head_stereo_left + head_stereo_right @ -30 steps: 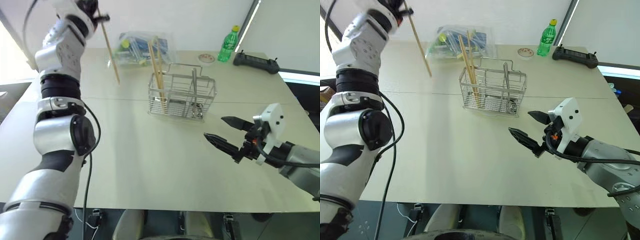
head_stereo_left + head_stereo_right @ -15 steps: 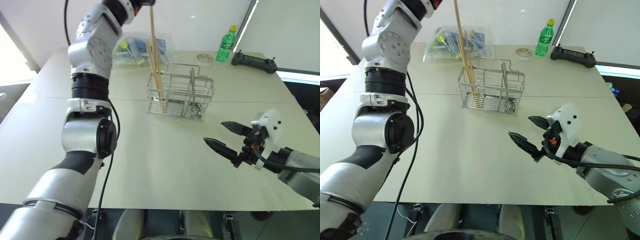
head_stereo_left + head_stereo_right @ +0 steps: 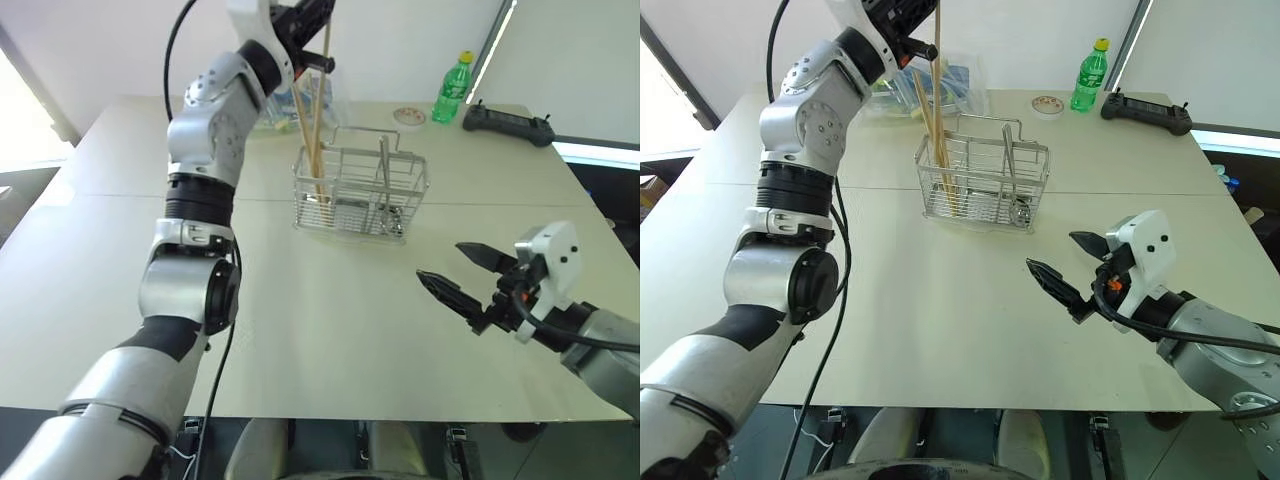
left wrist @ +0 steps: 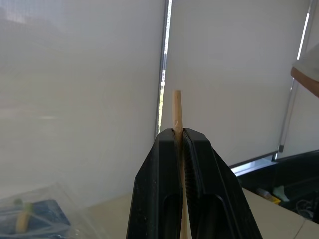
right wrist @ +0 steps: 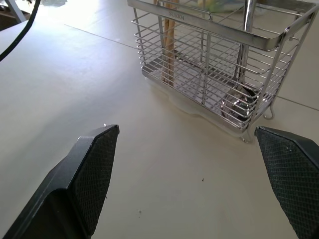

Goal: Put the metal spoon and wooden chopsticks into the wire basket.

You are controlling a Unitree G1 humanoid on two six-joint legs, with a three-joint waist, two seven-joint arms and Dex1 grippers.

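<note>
My left gripper (image 3: 312, 22) is raised high over the back of the table, shut on one of the wooden chopsticks (image 4: 177, 109). That stick hangs almost upright (image 3: 938, 90), its lower end at the left end of the wire basket (image 3: 410, 190). More chopsticks (image 3: 308, 135) lean in that same compartment. The metal spoon (image 5: 237, 105) stands in the basket's right part, bowl down and handle up (image 3: 386, 165). Lower down, right of the basket and nearer to me, my right gripper (image 3: 440, 262) hovers over the table, open and holding nothing.
A clear plastic bag of colourful items (image 3: 262, 100) lies behind the basket. At the back right stand a green bottle (image 3: 452, 90), a small round dish (image 3: 412, 116) and a black controller (image 3: 510, 122). The beige table (image 3: 300, 320) stretches towards me.
My left arm swung to the right with the chopstick, from over the table's left side to above the basket; the stick went from slanted to nearly upright. The right gripper kept its place.
</note>
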